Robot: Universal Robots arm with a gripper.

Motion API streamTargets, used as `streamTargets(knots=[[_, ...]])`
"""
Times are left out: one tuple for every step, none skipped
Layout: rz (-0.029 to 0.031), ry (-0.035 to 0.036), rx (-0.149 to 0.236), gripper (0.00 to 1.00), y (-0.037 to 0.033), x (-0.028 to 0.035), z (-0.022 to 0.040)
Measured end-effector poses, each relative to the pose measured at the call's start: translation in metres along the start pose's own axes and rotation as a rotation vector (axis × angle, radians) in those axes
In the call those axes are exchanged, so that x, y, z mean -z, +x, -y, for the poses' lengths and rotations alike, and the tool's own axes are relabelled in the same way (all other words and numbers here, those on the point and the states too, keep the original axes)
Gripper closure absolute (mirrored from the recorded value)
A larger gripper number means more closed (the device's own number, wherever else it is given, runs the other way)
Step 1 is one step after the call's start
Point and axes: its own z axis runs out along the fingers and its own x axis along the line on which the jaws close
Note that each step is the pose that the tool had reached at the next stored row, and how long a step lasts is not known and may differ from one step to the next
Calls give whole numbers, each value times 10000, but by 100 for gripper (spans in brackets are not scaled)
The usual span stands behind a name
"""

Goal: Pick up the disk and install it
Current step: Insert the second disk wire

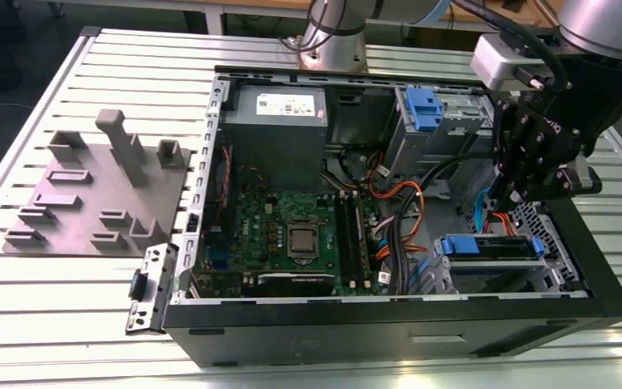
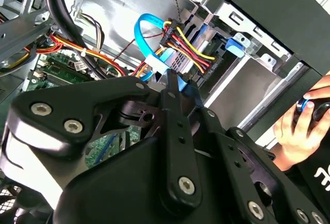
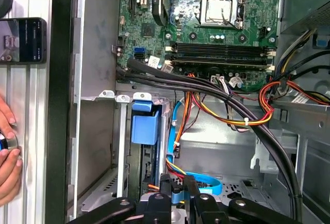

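Observation:
The disk (image 1: 492, 246), silver with blue side rails, sits in the lower drive bay at the case's front corner on the exterior view's right. In the first wrist view its blue rail tab (image 3: 144, 126) shows at the bay mouth. My gripper (image 1: 517, 194) hangs inside the case just above and behind that bay. In both wrist views the black fingers (image 2: 170, 92) stand close together on the flat blue plug of a data cable (image 3: 206, 185), beside the red, yellow and black power leads (image 2: 185, 41) that run to the bay. My gripper (image 3: 178, 185) is apart from the disk itself.
The open black computer case (image 1: 398, 324) lies on a slatted white table. Motherboard (image 1: 300, 235), grey power-supply box (image 1: 279, 113) and an upper bay with a blue latch (image 1: 424, 109) fill it. A grey fixture plate (image 1: 95, 194) lies outside. A person's hand (image 2: 299, 126) rests by the case.

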Motion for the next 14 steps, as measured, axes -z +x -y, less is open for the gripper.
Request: streamTargets(knots=[[1,0,0,75,0,-1,0],[1,0,0,75,0,-2,0],[1,0,0,75,1,-4,0],[0,0,0,77,2,-5,0],[-3,0,0,83,2,-6,0],[-9,-1,0,83,2,-6,0],[-16,-1,1,84,2,-7,0],[-23,-1,0,84,3,-8,-1],[-24,-1,0,84,6,-9,-1],[-24,-1,0,84,10,-10,-1],[-26,-1,0,84,17,-10,-2],[-27,-1,0,84,23,-11,-2],[-26,-1,1,84,31,-12,-4],[-28,-1,1,84,41,-13,-8]])
